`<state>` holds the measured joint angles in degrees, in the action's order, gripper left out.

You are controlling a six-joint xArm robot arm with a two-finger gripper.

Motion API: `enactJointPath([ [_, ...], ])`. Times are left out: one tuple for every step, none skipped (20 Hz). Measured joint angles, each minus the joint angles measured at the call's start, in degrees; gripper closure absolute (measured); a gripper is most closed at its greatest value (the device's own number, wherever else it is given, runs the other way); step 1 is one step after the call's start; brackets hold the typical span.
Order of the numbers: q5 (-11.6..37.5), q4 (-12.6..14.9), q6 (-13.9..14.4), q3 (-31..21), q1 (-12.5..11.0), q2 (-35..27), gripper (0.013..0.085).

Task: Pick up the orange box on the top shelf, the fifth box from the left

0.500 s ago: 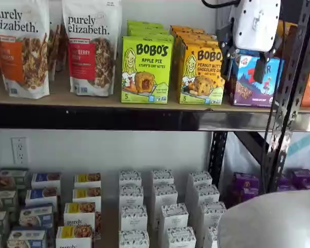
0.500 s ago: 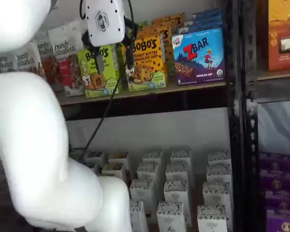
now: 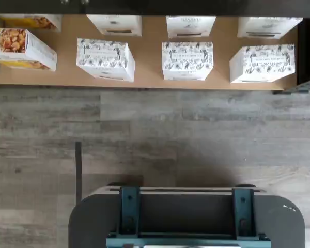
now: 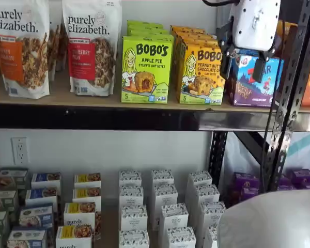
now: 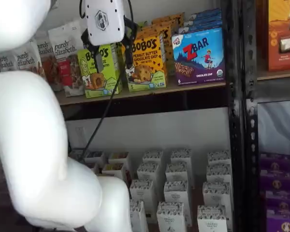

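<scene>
The orange box [image 4: 200, 73] stands on the top shelf [image 4: 93, 98], one green box [image 4: 146, 68] at its 9 o'clock, one ZBAR box [image 5: 199, 56] at 3. The gripper [image 5: 113, 57] hangs before it, jaws wide, empty.

We see two granola bags [image 4: 90, 46] standing upright side by side at the far end of the upper board, with a lime-green box [image 4: 146, 68] just beside them. A blue-purple box [image 5: 199, 56] stands further along, facing front in both shelf views. Below, small white boxes [image 4: 163, 214] with dark leaf print sit in rows, and yellow-topped cartons [image 4: 80, 214] are stacked beside them. Purple boxes [image 5: 282, 193] fill the neighbouring bay. A wall socket [image 4: 19, 150] shows behind. From above, we see grey plank flooring [image 3: 196, 134].
</scene>
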<state>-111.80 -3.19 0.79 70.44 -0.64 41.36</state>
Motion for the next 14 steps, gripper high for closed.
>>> enactJointPath([
  [0.3, 0.0, 0.0, -0.1, 0.0, 0.1, 0.013],
  [0.9, 0.0, -0.1, -0.3, -0.1, 0.2, 0.013],
  [1.7, 0.0, -0.1, -0.6, -0.1, 0.3, 0.013],
  [2.4, 0.1, -0.1, -0.8, 0.0, 0.4, 0.013],
  [3.1, 0.5, 0.0, -0.9, 0.3, 0.3, 0.013],
  [3.8, 0.9, 0.1, -1.0, 0.5, 0.1, 0.013],
  [4.7, 1.5, 0.3, -1.1, 0.9, -0.3, 0.013],
  [5.4, 1.7, 0.3, -1.1, 1.0, -0.7, 0.013],
  [6.2, 1.9, 0.4, -1.0, 1.1, -1.2, 0.013],
  [7.0, 2.2, 0.4, -1.0, 1.2, -1.7, 0.013],
  [8.5, 2.9, 0.5, -1.1, 1.5, -2.1, 0.013],
  [10.1, 3.4, 0.5, -1.2, 1.6, -2.7, 0.013],
  [11.4, 3.6, 0.5, -1.2, 1.5, -3.1, 0.013],
  [13.3, 3.8, 0.3, -1.2, 1.3, -3.7, 0.013],
])
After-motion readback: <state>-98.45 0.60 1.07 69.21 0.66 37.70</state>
